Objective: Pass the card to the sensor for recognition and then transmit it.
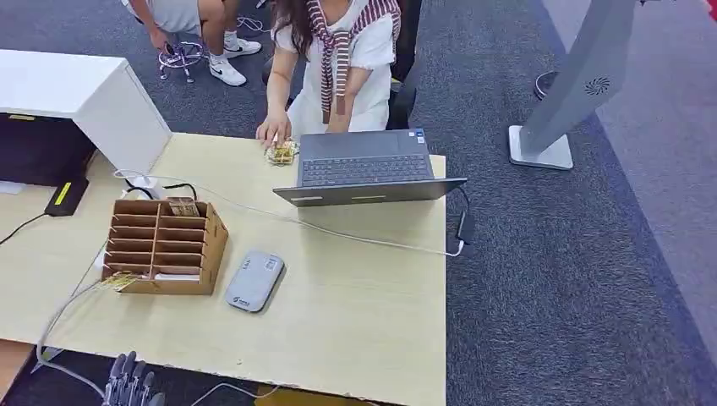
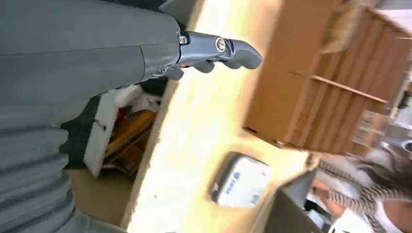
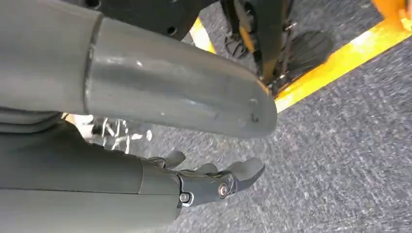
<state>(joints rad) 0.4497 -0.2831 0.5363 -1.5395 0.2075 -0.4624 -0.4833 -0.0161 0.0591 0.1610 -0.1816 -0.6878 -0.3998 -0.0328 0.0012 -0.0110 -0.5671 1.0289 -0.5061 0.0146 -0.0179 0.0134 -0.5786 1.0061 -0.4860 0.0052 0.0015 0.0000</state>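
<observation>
**Task at its start: no card picked up**

The left hand (image 1: 128,381) is at the lower left of the head frame, at the near table edge, fingers apart and holding nothing. The right hand (image 3: 214,182) hangs above the grey carpet, fingers loosely extended, also empty.

A card (image 1: 182,205) stands in the top slot of the cardboard card rack (image 1: 161,247), left of centre; another card (image 1: 119,280) sticks out at its lower left corner. The grey card reader (image 1: 254,281) lies just right of the rack on the wooden table (image 1: 363,313).

Judging from this, nothing is done: taking a card, presenting it to the reader and handing it to the person (image 1: 342,59) behind the laptop (image 1: 365,169) all remain.
</observation>
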